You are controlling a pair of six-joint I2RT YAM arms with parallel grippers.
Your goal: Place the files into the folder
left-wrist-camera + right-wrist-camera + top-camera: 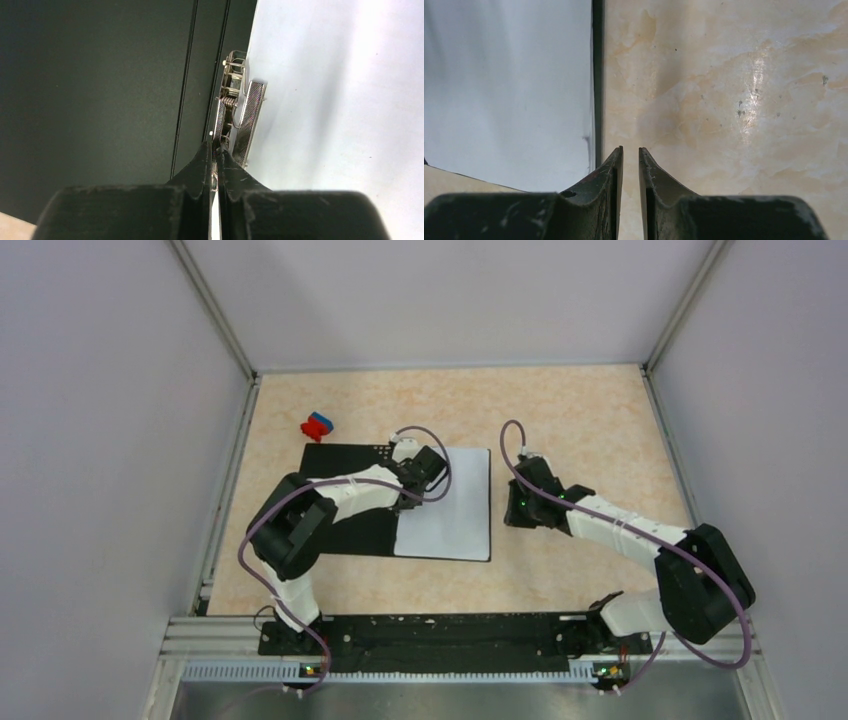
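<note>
The folder (335,458) lies open on the table, black inside up. White files (455,505) rest on its right half, the top sheet nearly blank. My left gripper (407,502) is over the spine. In the left wrist view it (216,155) is shut on the lever of the metal spine clip (235,107), between the black folder panel (100,90) and the paper (340,100). My right gripper (512,512) hovers just right of the folder. Its jaws (630,150) stand a narrow gap apart over bare table, beside the folder's black edge (597,75) and the sheet (509,90).
A small red-and-blue block (318,425) sits on the table just beyond the folder's far left corner. Grey walls enclose the beige tabletop (580,420) on three sides.
</note>
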